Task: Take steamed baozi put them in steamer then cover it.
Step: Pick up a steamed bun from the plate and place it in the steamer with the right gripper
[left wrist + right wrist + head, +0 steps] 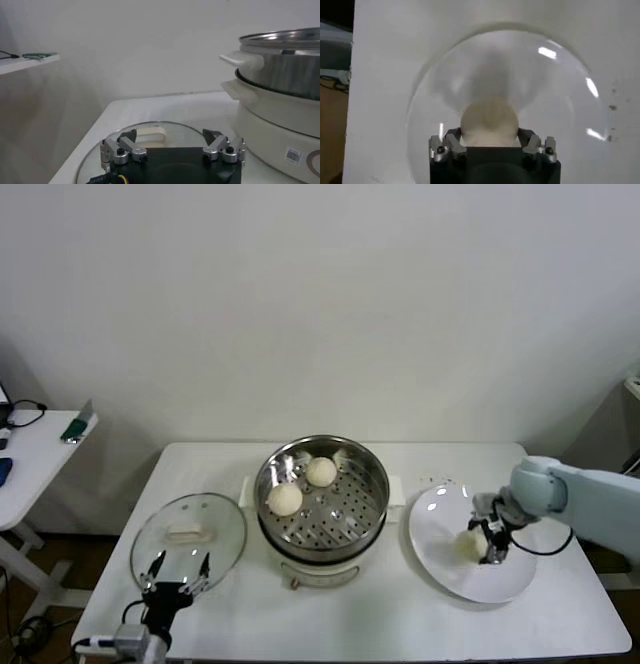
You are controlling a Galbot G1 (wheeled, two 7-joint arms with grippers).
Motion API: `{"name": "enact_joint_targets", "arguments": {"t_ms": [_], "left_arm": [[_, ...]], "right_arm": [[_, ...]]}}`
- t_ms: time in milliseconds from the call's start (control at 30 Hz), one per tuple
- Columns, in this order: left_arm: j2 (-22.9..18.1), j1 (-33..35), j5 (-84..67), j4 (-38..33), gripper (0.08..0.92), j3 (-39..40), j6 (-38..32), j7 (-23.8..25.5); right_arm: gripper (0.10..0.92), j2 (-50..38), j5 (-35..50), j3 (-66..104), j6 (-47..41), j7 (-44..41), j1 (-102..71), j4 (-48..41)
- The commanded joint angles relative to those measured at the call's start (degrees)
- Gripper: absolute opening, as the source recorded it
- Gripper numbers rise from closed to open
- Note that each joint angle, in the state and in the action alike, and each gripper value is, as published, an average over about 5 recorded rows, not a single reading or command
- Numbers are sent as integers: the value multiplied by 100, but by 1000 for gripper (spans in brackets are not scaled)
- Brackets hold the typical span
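Observation:
The steamer [375, 484] stands mid-table on its cream base, uncovered, with two baozi [321, 471] [285, 499] on its perforated floor. My right gripper [490, 544] is down over the white plate [500, 579], shut on a third baozi [466, 544]. In the right wrist view its fingers press both sides of that baozi [490, 122]. The cover [190, 529] lies flat on the table left of the steamer. My left gripper [178, 566] hovers open at the cover's near edge. In the left wrist view the cover's handle [150, 134] shows beyond it. A fourth baozi is not in view.
The steamer's side [285, 70] rises close to the left gripper. A second white table [30, 449] with small items stands at the far left. The plate reaches close to the table's right front edge.

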Motion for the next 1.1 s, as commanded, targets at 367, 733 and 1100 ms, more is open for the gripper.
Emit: {"name": "enact_joint_targets", "arguments": {"t_ms": [367,733,1100], "left_arm": [[-30,-27,85,12,823,52,18,14],[-25,27,55,-30,823,-12,8,6],[-32,33,55,-32,823,-67,5,0]], "right_arm": [[729,2104,385,-680,3620,-888,3830,184],[729,2820,-647,-243,3564,-311,2660,1373],[729,3513,-1464,-250,3229,300,1554,1091]]}}
